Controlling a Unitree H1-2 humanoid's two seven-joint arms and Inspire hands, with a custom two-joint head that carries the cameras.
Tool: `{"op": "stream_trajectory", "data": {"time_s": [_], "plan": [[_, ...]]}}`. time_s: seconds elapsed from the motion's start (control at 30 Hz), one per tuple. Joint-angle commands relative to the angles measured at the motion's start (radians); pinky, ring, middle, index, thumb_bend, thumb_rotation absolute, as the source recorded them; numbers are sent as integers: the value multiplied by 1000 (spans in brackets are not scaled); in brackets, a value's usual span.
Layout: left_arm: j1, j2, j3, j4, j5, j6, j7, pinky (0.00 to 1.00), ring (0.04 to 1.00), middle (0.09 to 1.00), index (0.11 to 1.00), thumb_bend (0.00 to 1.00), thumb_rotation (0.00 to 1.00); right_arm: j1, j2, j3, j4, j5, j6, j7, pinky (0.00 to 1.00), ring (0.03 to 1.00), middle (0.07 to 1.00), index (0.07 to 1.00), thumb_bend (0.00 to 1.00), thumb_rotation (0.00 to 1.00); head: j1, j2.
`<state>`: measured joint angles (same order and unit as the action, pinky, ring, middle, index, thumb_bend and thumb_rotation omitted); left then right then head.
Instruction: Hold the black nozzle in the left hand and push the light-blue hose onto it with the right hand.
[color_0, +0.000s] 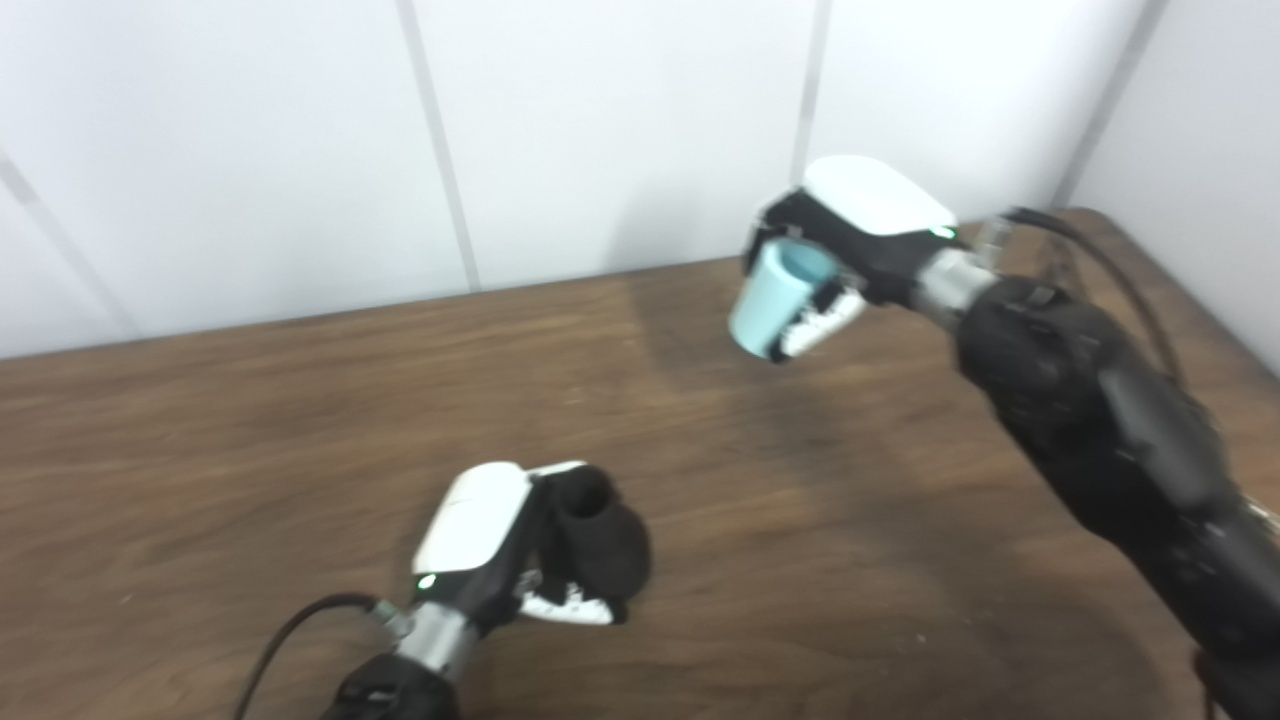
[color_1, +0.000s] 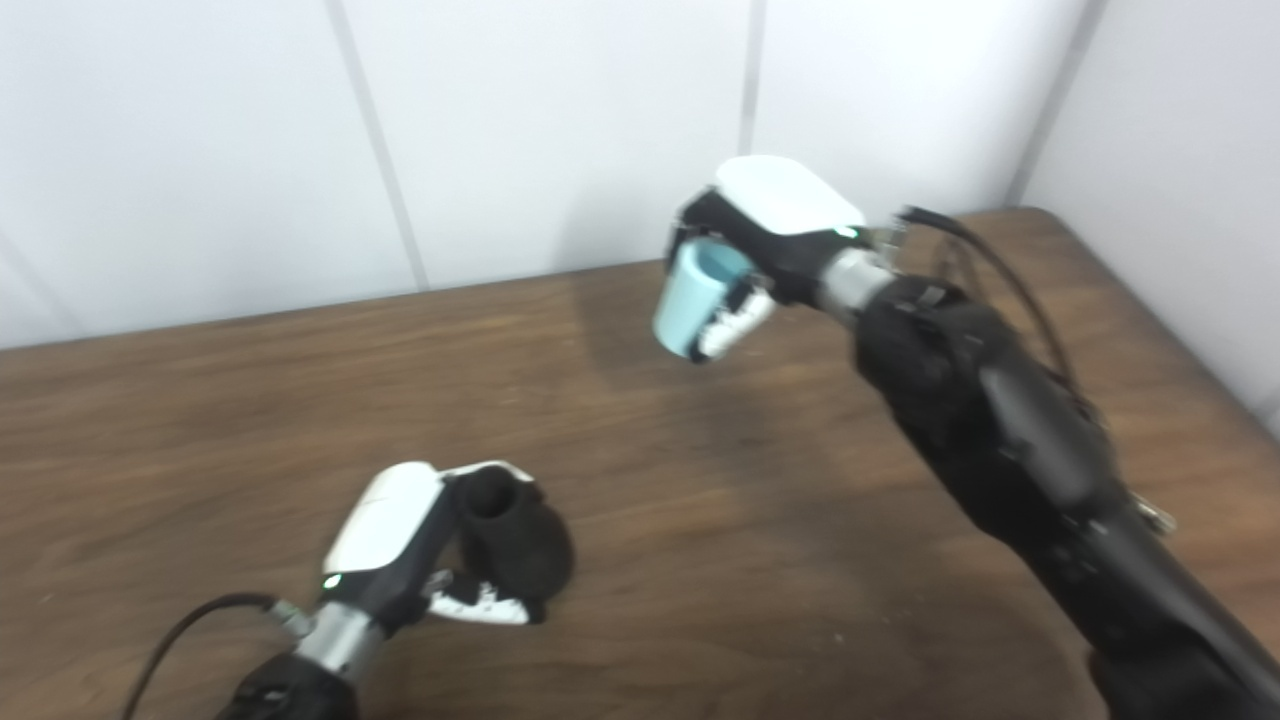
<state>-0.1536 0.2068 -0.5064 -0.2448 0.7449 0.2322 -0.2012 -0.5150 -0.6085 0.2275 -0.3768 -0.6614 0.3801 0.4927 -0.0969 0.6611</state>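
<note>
My left hand (color_0: 500, 545), lower centre, grips the black nozzle (color_0: 598, 540); my right hand (color_0: 850, 240), upper right, grips the light-blue hose (color_0: 775, 297). I'd align both openings squarely before pushing.

Bright, even overhead light; both views slightly motion-blurred, soft shadows on the table (color_0: 300, 420).

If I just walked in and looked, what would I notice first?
Probably the light-blue hose, bright against everything else, gripped by the right hand up near the table's far edge. Next, the black nozzle held in the left hand low over the near part of the brown wooden table. The two pieces are well apart.
</note>
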Motion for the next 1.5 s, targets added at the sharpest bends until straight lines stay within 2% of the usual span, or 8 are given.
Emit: {"op": "stream_trajectory", "data": {"time_s": [0.0,0.27,0.5,0.8,0.93,1.07,1.2,1.47], "plan": [[71,-3,-46,57,-8,68,-110,588,599,496,484,522,0,-17,-6,-18,-67,22,2,27,304,425,513,491,498,0,30,5],[63,-41,-59,66,22,97,-113,592,601,502,480,522,0,-1,47,-4,-238,59,72,148,300,424,507,507,497,0,122,24],[56,-55,-71,69,41,110,-123,556,589,491,487,523,0,10,89,1,-306,82,67,183,303,425,502,502,498,0,148,36],[42,-61,-74,61,33,133,-154,576,612,497,484,522,0,31,161,10,-287,134,-20,143,310,430,505,498,499,0,158,50],[37,-57,-79,61,31,142,-176,576,614,496,485,522,0,46,187,7,-276,137,-26,130,305,427,509,508,497,0,159,57],[30,-52,-89,62,38,155,-203,551,598,495,486,521,0,48,208,12,-284,124,-9,129,303,424,507,513,497,0,157,61],[23,-49,-100,56,46,175,-231,516,584,500,484,521,0,56,223,24,-282,98,-21,121,307,420,506,511,497,0,159,65],[11,-44,-112,33,49,203,-258,510,591,507,481,520,0,71,232,51,-273,47,-52,107,394,411,496,495,503,0,161,74]]}}
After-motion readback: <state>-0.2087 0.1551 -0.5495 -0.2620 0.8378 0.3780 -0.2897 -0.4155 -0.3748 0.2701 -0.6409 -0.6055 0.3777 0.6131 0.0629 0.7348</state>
